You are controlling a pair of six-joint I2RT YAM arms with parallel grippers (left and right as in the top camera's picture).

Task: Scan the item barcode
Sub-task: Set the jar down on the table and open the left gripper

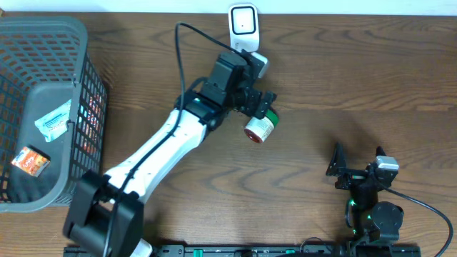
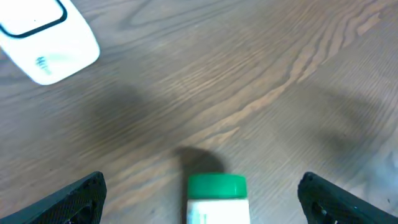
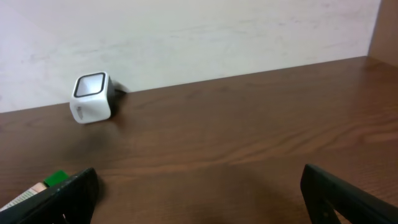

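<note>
Pick-up step: left claw [image 1: 263, 107] apart above green-capped bottle [image 1: 259, 128]; next you clamp it, then present its barcode to the scanner [image 1: 243, 21].

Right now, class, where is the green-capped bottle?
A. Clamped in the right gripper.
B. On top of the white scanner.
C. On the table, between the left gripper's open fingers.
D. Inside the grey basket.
C: the left wrist view shows the bottle resting on the table, with the left gripper open wide and a finger on either side, neither touching it.
</note>
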